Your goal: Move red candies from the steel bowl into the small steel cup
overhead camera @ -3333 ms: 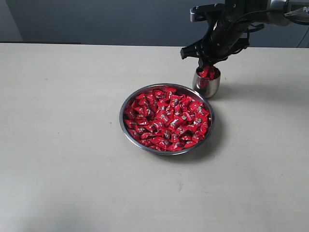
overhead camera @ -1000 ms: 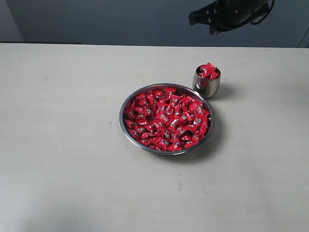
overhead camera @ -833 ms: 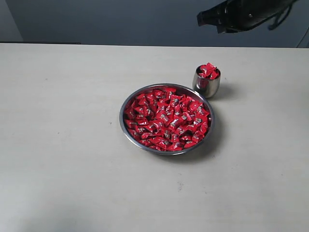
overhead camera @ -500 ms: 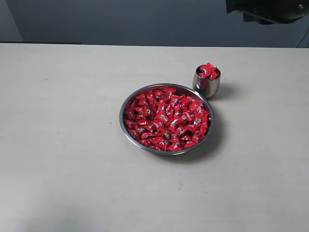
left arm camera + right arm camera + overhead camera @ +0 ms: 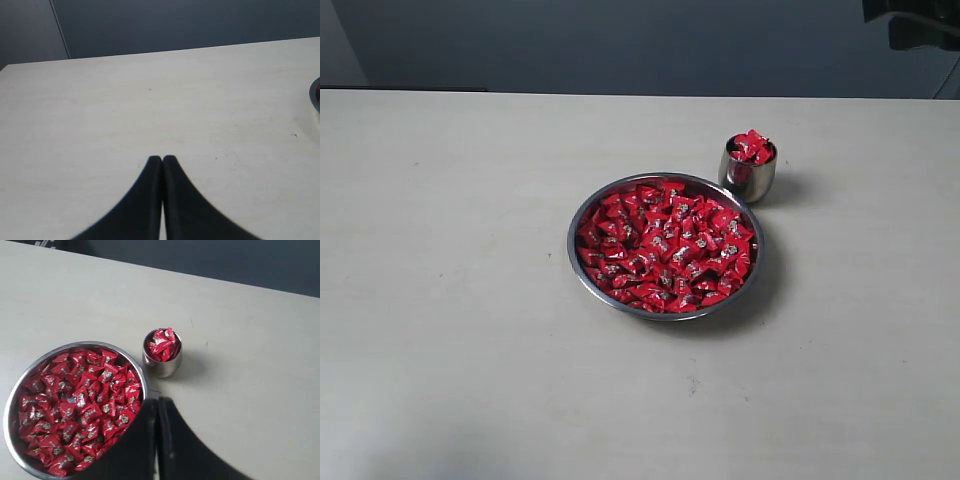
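Status | red candies (image 5: 665,245) fill steel bowl (image 5: 661,315); small steel cup (image 5: 748,181) heaped | left end effector (image 5: 162,158), right end effector (image 5: 158,400) closed, empty

We counted one steel bowl (image 5: 570,240) and one small steel cup (image 5: 748,180), both ahead of the right gripper (image 5: 158,401). The red candies (image 5: 665,245) in the bowl ran to several dozen, too many to number; a few more, heaped together, topped the cup. One table (image 5: 440,300) bore them.

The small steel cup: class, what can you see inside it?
Inside the small steel cup lie red candies, heaped above its rim. That heap hides the cup's floor and any candies lower down.
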`<state>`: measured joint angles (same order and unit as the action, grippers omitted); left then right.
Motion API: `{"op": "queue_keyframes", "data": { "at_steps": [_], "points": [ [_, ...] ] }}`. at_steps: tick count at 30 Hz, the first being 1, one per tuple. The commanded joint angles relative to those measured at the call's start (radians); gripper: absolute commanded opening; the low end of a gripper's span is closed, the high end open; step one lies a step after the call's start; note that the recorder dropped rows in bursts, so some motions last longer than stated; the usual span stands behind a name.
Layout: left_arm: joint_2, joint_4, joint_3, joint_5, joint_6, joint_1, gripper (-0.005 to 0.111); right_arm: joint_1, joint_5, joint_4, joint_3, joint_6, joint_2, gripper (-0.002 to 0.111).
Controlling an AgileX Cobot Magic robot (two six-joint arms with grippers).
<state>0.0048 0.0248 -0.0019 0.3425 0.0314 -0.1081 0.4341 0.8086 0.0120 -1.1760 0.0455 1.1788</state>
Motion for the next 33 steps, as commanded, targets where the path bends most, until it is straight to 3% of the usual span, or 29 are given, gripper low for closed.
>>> {"op": "queue_keyframes", "data": {
  "at_steps": [1, 9, 17, 23, 28, 33],
  "points": [
    [-0.005, 0.002, 0.002, -0.008, -0.002, 0.000, 0.000, -0.003, -0.003, 0.109, 0.005, 0.003, -0.010, -0.001],
    [-0.005, 0.002, 0.002, -0.008, -0.002, 0.000, 0.000, -0.025, -0.003, 0.187, 0.005, 0.012, -0.088, -0.001],
    [-0.005, 0.002, 0.002, -0.008, -0.002, 0.000, 0.000, -0.239, -0.023, 0.133, 0.041, 0.010, -0.253, -0.001],
    [-0.005, 0.002, 0.002, -0.008, -0.002, 0.000, 0.000, -0.366, -0.183, 0.140, 0.260, 0.010, -0.451, -0.001],
    [-0.005, 0.002, 0.002, -0.008, -0.002, 0.000, 0.000, -0.406, -0.358, 0.138, 0.499, 0.010, -0.636, -0.001],
    [-0.005, 0.002, 0.002, -0.008, -0.002, 0.000, 0.000, -0.403, -0.397, 0.138, 0.663, 0.010, -0.774, -0.001]
  ]
}}
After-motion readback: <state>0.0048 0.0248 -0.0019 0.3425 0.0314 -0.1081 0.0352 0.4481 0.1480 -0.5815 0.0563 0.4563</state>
